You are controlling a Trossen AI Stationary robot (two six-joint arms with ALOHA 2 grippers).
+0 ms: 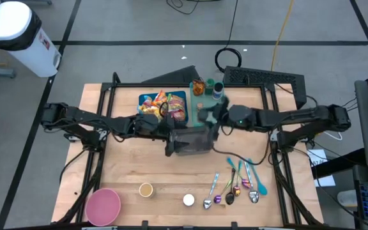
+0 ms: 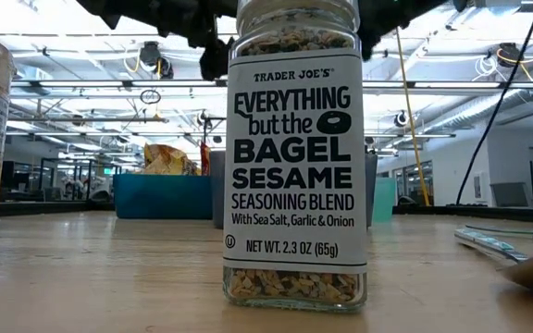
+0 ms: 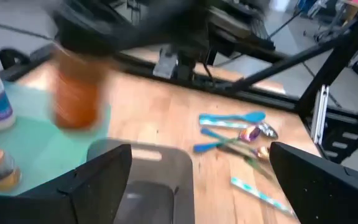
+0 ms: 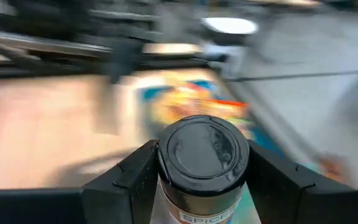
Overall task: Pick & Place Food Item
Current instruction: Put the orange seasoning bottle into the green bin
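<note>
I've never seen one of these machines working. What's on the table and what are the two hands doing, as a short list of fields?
Table: pale wood
Blue bin: holds bright snack packets
Green tray: holds small jars
Right hand: closed around a black-lidded spice jar
Left hand: fingers wide open, holding nothing, over a grey container
Front of table: pink bowl, spoons
Nearest the low camera: bagel seasoning jar

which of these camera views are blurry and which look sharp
Right wrist view: background smeared by motion, only the jar between the right hand's fingers is crisp. Left wrist view: orange jar and spoons soft. Low view: bagel seasoning label sharp, room backlit. High view: evenly lit, clear.
</note>
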